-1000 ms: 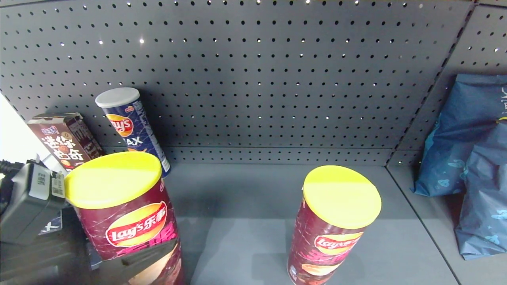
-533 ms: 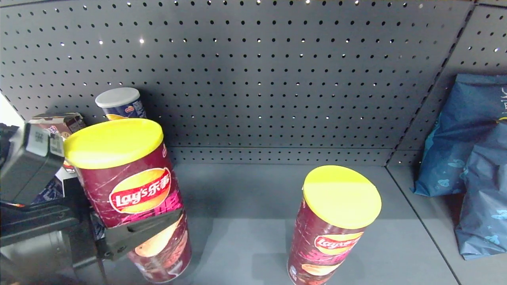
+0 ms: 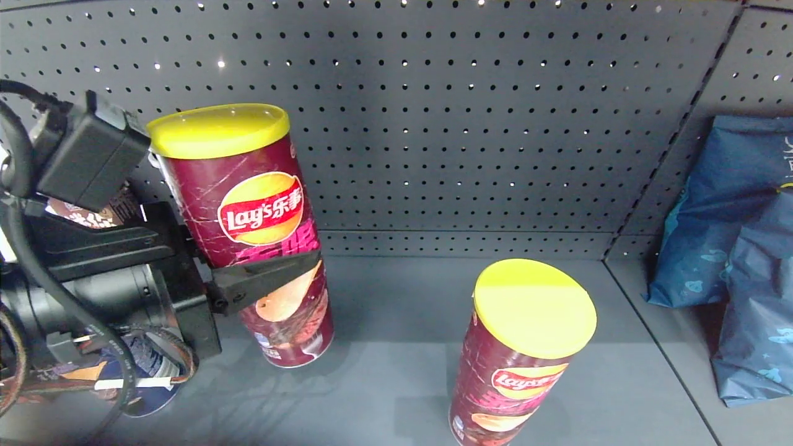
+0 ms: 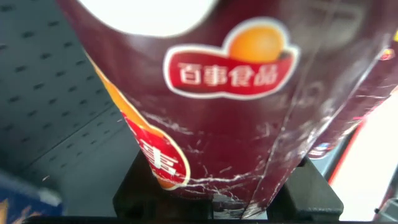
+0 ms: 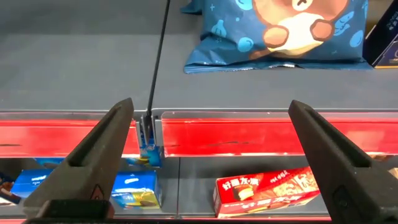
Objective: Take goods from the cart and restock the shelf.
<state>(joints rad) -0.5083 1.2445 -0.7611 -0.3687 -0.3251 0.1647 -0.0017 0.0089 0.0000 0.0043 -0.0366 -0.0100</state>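
My left gripper [image 3: 263, 266] is shut on a maroon chips can [image 3: 248, 210] with a yellow lid, gripping it across the middle. The can tilts slightly, with its base low over the left part of the grey shelf floor [image 3: 396, 371]; I cannot tell if it touches. In the left wrist view the same can [image 4: 249, 124] sits between the black fingers [image 4: 146, 190]. A second maroon can [image 3: 520, 353] stands upright to the right, apart from the held one. My right gripper [image 5: 214, 162] is open and holds nothing, facing another shelf level.
The pegboard back wall [image 3: 471, 124] stands close behind. Blue snack bags [image 3: 737, 248] fill the bay to the right. A brown box [image 3: 93, 214] and a blue package [image 3: 145, 378] sit behind and under my left arm. Facing the right gripper are a blue bear bag [image 5: 280, 31] and a red price rail [image 5: 249, 137].
My left gripper has carried the maroon can up and to the right, deeper into the shelf. It now covers the blue can at the back. The right-hand can has not moved.
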